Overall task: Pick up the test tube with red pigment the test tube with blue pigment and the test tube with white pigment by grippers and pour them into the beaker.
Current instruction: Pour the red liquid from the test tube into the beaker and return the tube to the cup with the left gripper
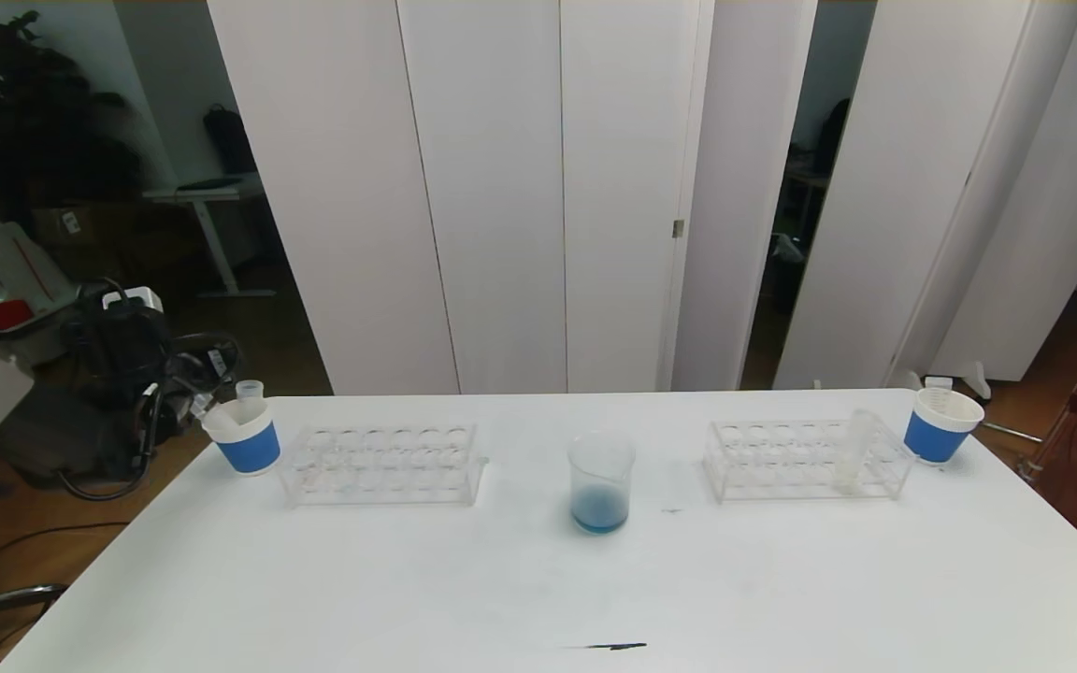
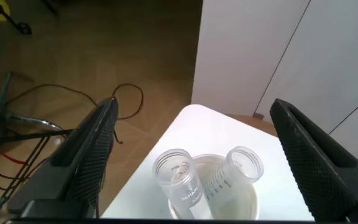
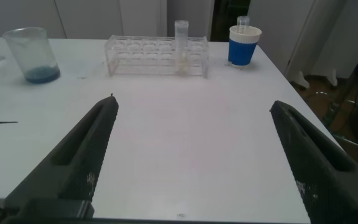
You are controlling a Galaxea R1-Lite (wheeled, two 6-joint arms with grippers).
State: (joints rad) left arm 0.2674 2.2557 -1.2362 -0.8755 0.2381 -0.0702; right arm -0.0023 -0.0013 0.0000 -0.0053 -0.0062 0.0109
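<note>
The left gripper [image 2: 191, 155] hangs with its jaws spread wide and nothing between them. Directly below its open span sits a blue-and-white paper cup [image 2: 219, 193] at the table's [image 2: 197, 121] corner, and two clear tubes [image 2: 178, 177] lean in that cup, mouths up toward the gripper, one beside the other. What is at the bottom of those two tubes cannot be made out from here.

The right gripper [image 3: 191, 155] is also spread wide and holds nothing. It hovers above bare tabletop. Ahead of it, well apart, stands a clear tube rack [image 3: 157, 55], and one tube [image 3: 181, 46] stands upright in it with a pale, whitish residue at its foot; this looks like the test tube with white pigment, though the view is too distant to be sure. Beyond the rack's far end, a second paper cup [image 3: 243, 46] stands near the table's edge with a tube sticking out of its top. Off to the side of the right gripper, farther along the same line as the rack, stands the beaker [image 3: 33, 55], upright, with a shallow layer of blue liquid in its bottom.

In the head view only the left gripper shows. The beaker [image 1: 601, 481] stands between the two racks, the left rack [image 1: 380, 463] holding no tubes.
</note>
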